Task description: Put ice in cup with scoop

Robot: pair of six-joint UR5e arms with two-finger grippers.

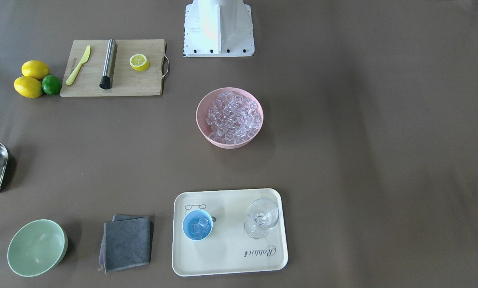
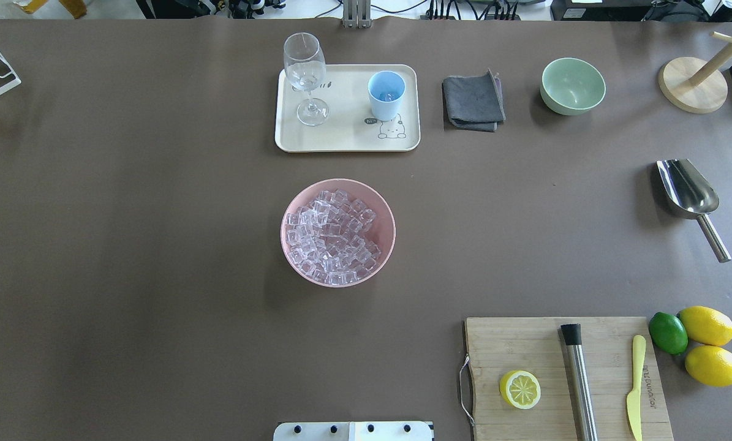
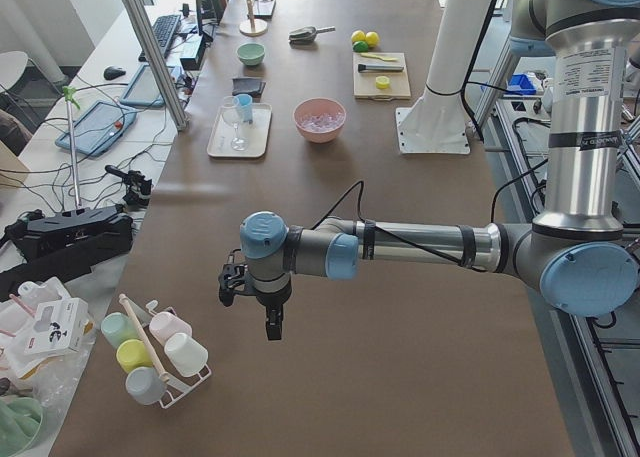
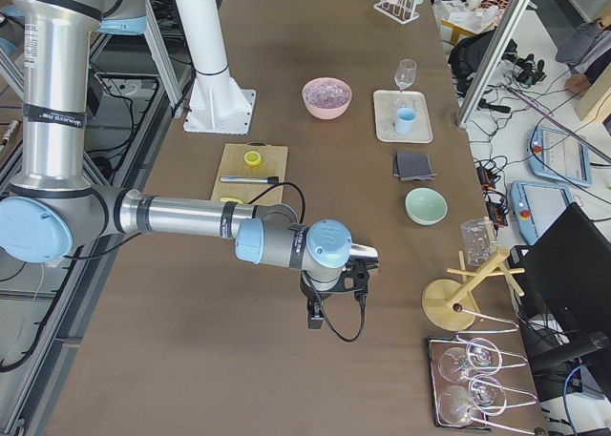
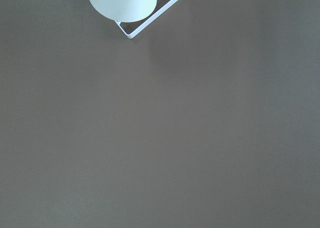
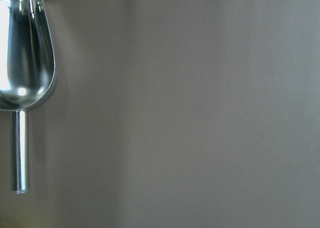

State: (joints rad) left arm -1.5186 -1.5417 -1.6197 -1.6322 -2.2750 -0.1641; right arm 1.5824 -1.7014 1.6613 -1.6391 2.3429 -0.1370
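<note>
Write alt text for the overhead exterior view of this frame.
A pink bowl heaped with ice sits mid-table, with no robot arm in view. Beyond it a cream tray holds the light-blue cup and a stemmed glass; the steel scoop lies unheld near the view's right side.

pink bowl (image 2: 383,208), clear ice (image 2: 332,236), light-blue cup (image 2: 385,95), cream tray (image 2: 347,138), silver scoop (image 2: 687,190).

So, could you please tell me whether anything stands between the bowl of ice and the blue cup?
Nothing visible does. Only bare table and the rim of the tray lie between the pink bowl and the cup. The stemmed glass stands on the same tray, apart from the cup, off that path.
</note>
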